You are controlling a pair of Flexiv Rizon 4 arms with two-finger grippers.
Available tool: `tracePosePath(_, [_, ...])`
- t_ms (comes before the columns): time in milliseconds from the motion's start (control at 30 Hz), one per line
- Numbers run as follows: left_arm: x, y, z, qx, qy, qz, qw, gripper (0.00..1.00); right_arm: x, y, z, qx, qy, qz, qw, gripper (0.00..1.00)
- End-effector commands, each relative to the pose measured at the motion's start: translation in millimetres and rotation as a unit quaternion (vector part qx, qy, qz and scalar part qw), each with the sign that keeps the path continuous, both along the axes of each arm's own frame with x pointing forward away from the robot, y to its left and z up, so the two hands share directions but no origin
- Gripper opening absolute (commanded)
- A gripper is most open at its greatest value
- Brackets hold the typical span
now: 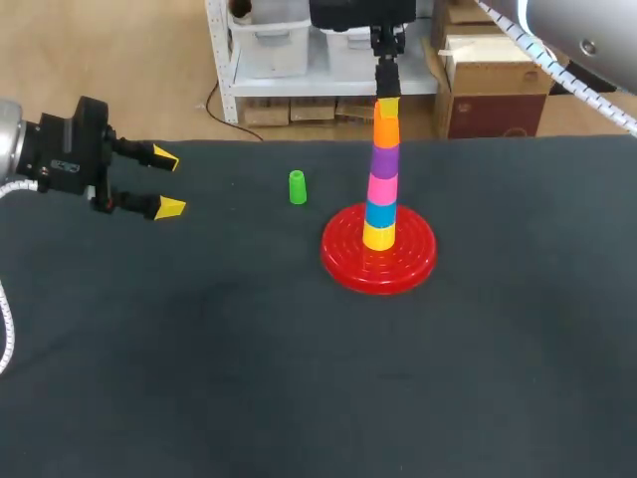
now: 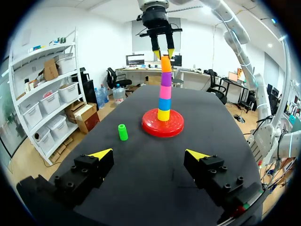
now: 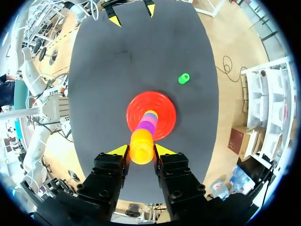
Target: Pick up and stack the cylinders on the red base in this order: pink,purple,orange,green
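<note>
Over the dark table (image 1: 199, 378) in the head view, the red base (image 1: 343, 261) carries a tower: yellow cylinder (image 1: 378, 236), blue cylinder (image 1: 380, 213), pink cylinder (image 1: 382, 186), purple cylinder (image 1: 384, 159), and orange cylinder (image 1: 386, 132) on top. The right gripper (image 1: 386, 105) pinches the orange cylinder's top. The green cylinder (image 1: 297, 186) stands left of the base, apart from it. At far left, the left gripper (image 1: 166, 182) is spread wide, and the label (image 1: 62, 166) on its body is too small to read.

The left wrist view shows the green cylinder ahead, nearer than the base.

The right wrist view shows both yellow tips pressing the orange cylinder's sides.
</note>
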State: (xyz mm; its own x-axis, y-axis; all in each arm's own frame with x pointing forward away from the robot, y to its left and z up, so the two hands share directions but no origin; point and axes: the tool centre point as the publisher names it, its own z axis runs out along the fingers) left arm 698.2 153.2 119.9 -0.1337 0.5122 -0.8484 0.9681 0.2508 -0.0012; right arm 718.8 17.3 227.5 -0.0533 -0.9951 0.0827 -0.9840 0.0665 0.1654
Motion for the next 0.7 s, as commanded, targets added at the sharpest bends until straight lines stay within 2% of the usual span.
tracePosePath(33, [-1.4,1,-1.1,-0.002,-0.003,0.001,1.000,1.00,4.3,1,-4,-0.002,0.009,-0.003,1.000,0.00])
tracePosePath(333, [-1.4,1,-1.1,-0.002,-0.003,0.001,1.000,1.00,-2.4,1,-24,0.006,0.011,-0.022,1.000,0.00])
tracePosePath(700, [-1.4,1,-1.1,-0.002,-0.003,0.001,1.000,1.00,-21.1,-3,-32,0.010,-0.026,-0.063,0.998,0.00])
